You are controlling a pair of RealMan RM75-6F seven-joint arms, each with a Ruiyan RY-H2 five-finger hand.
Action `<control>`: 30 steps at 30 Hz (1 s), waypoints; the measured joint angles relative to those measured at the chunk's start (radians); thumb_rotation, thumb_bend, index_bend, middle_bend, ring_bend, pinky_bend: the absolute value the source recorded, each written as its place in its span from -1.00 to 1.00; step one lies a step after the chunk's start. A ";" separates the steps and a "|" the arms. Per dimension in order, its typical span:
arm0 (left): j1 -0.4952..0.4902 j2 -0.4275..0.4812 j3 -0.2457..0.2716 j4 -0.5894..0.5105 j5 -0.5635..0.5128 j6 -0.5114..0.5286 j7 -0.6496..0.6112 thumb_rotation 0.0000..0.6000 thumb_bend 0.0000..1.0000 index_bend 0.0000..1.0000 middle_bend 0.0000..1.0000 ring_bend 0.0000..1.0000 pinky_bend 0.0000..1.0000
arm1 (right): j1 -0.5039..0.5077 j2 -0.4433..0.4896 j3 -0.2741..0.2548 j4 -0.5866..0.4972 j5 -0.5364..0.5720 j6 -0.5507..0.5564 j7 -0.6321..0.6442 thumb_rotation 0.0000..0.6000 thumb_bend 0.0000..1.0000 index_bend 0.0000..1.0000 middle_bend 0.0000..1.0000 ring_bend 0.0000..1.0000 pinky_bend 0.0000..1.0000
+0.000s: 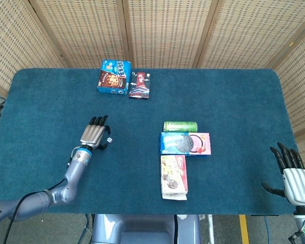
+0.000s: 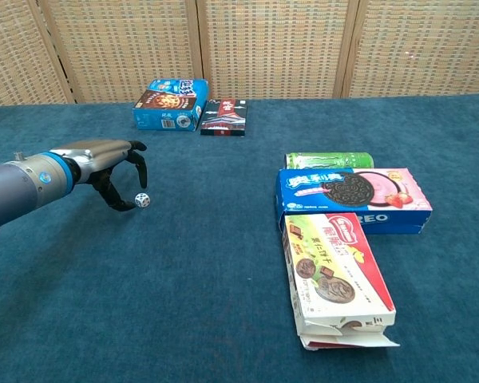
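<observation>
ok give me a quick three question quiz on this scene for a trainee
1. True or false: the left robot hand already holds the die.
2. Which lies beside the Oreo box on its far side? A) green can B) blue cookie box C) die
3. Fill in: the right robot hand holds ____.

Key:
1. False; its fingers arch open around the die, no grip is visible.
2. A
3. nothing

Right robot hand cut off at head view's lower edge; dice pips too small to read.
</observation>
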 measured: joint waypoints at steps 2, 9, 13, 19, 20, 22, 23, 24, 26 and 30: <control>-0.011 -0.014 -0.001 0.012 -0.021 -0.002 0.014 1.00 -0.36 -0.04 -1.00 -1.00 -1.00 | 0.000 0.000 0.000 0.000 0.001 0.000 0.002 1.00 -1.00 -0.88 -1.00 -1.00 -1.00; -0.037 -0.047 0.001 0.043 -0.069 0.008 0.063 1.00 -0.29 0.14 -1.00 -1.00 -1.00 | 0.000 0.000 0.002 0.004 0.005 -0.001 0.009 1.00 -1.00 -0.88 -1.00 -1.00 -1.00; -0.046 -0.052 0.001 0.048 -0.090 0.027 0.088 1.00 -0.28 0.18 -1.00 -1.00 -1.00 | 0.000 0.000 0.002 0.005 0.005 -0.001 0.012 1.00 -1.00 -0.88 -1.00 -1.00 -1.00; -0.044 -0.019 -0.009 0.000 -0.084 0.055 0.085 1.00 -0.28 0.18 -1.00 -1.00 -1.00 | 0.000 0.000 0.002 0.007 0.004 -0.002 0.013 1.00 -1.00 -0.88 -1.00 -1.00 -1.00; -0.042 -0.009 -0.012 -0.016 -0.078 0.062 0.081 1.00 -0.28 0.18 -1.00 -1.00 -1.00 | 0.000 -0.001 0.001 0.007 0.004 -0.002 0.012 1.00 -1.00 -0.88 -1.00 -1.00 -1.00; -0.035 0.022 -0.021 -0.066 -0.060 0.080 0.066 1.00 -0.28 0.18 -1.00 -1.00 -1.00 | 0.000 -0.001 0.001 0.007 0.003 -0.001 0.011 1.00 -1.00 -0.88 -1.00 -1.00 -1.00; -0.031 0.038 -0.026 -0.092 -0.049 0.089 0.058 1.00 -0.29 0.18 -1.00 -1.00 -1.00 | 0.000 -0.001 0.001 0.007 0.003 -0.001 0.010 1.00 -1.00 -0.88 -1.00 -1.00 -1.00; -0.026 0.056 -0.030 -0.121 -0.037 0.099 0.048 1.00 -0.29 0.18 -1.00 -1.00 -1.00 | 0.000 -0.001 0.001 0.007 0.002 -0.001 0.009 1.00 -1.00 -0.88 -1.00 -1.00 -1.00; -0.014 0.105 -0.042 -0.198 -0.006 0.123 0.025 1.00 -0.29 0.18 -1.00 -1.00 -1.00 | 0.000 -0.001 0.001 0.007 0.002 0.000 0.006 1.00 -1.00 -0.88 -1.00 -1.00 -1.00; 0.014 0.206 -0.070 -0.351 0.048 0.174 -0.018 1.00 -0.29 0.18 -1.00 -1.00 -1.00 | 0.000 -0.001 0.001 0.005 0.001 0.001 0.000 1.00 -1.00 -0.88 -1.00 -1.00 -1.00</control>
